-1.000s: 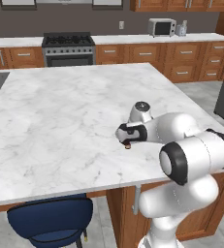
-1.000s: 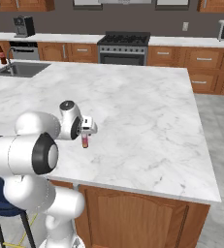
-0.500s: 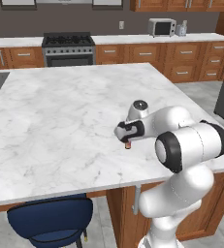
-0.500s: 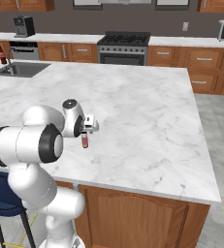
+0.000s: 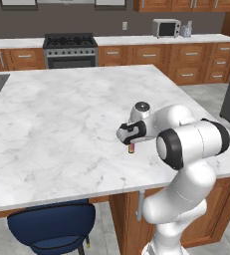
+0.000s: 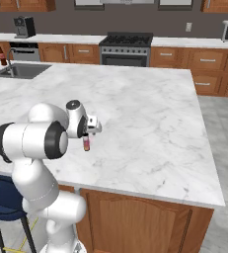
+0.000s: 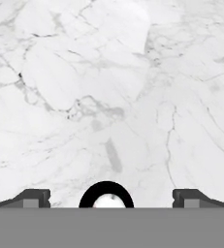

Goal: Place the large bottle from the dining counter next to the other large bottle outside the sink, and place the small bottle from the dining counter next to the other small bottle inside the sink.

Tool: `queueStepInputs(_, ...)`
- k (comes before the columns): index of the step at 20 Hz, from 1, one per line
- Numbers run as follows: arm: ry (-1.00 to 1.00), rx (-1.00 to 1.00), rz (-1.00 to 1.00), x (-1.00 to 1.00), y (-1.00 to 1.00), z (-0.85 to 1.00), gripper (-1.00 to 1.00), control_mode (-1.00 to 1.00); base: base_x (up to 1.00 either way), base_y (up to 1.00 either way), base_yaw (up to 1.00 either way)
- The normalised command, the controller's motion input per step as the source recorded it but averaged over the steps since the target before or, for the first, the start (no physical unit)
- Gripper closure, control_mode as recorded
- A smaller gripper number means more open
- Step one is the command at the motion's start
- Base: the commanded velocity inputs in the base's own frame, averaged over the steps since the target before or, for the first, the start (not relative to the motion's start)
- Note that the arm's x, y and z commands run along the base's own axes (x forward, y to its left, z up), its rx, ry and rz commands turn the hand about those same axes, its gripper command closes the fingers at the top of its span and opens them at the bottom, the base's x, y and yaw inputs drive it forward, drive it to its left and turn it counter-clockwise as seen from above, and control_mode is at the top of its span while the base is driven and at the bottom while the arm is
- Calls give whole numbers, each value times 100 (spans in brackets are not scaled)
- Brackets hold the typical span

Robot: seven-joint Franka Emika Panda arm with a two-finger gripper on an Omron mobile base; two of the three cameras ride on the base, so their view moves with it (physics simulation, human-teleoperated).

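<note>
Straddling small bottle (image 6: 86, 143), wide-spread pincer (image 7: 108, 198)

Stove (image 5: 70, 49), microwave (image 5: 166, 28), blue stool (image 5: 52, 225)

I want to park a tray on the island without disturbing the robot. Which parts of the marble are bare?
The dining counter is bare from the small bottle across to its right edge and back toward the stove. The near-left part is crowded: the open pincer hangs over the small bottle there. The sink takes the far-left corner.
</note>
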Motion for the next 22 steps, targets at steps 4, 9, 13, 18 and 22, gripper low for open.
queueStepInputs(4, 0, 0, 0, 0, 0, -16, -100, -100, 0, 0, 0)
queueStepInputs(9, 0, 0, 0, 0, 0, -14, -100, -100, 0, 0, 0)
queueStepInputs(13, 0, 0, 0, 1, 0, -6, -100, -100, 0, 0, 0)
queueStepInputs(18, 0, 0, 0, 2, 0, -6, -100, -100, 0, 0, 0)
queueStepInputs(22, 0, -1, 0, 0, 0, -20, -100, -100, 0, 0, 0)
